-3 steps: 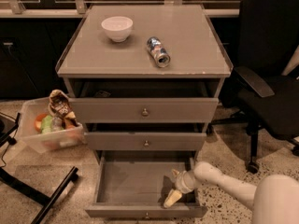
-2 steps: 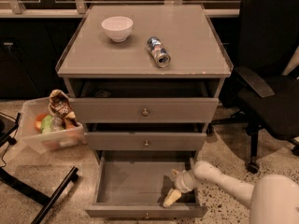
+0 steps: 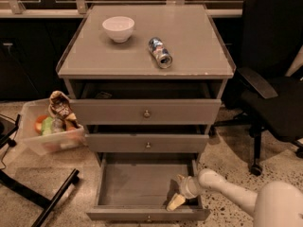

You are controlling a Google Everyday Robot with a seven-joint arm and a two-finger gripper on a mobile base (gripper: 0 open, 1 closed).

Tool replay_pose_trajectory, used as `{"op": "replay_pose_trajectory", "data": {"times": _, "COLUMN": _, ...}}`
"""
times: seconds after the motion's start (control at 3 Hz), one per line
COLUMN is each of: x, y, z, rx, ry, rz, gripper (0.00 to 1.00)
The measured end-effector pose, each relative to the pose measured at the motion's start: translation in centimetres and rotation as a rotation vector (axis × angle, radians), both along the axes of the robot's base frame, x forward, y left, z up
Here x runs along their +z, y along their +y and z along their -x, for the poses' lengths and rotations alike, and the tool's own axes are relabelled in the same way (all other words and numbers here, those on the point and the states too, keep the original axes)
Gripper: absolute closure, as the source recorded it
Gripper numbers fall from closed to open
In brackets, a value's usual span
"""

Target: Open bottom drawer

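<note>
The bottom drawer of the grey cabinet is pulled far out, showing its plain grey inside. Its front with a small round knob sits at the lower edge of the view. My gripper reaches in from the lower right on a white arm and sits inside the drawer at its front right corner, just behind the front panel. It holds nothing that I can see.
The middle drawer and top drawer stand slightly out. A white bowl and a can lie on the cabinet top. A clear bin of items stands left, a black office chair right, a black stand leg on the floor.
</note>
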State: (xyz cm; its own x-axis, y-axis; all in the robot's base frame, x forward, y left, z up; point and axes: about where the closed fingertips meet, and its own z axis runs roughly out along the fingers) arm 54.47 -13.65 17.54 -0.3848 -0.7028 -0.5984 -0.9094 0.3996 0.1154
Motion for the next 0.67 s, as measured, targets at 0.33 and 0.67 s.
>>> {"op": "replay_pose_trajectory", "data": {"times": 0.33, "x": 0.47, "y": -0.21, "z": -0.46, "rx": -0.02, "ry": -0.034, "rz": 0.011, "gripper": 0.0}}
{"op": "replay_pose_trajectory", "data": {"times": 0.67, "x": 0.78, "y": -0.12, "z": -0.72, "rx": -0.026, "ry": -0.057, "rz": 0.016, "gripper": 0.19}}
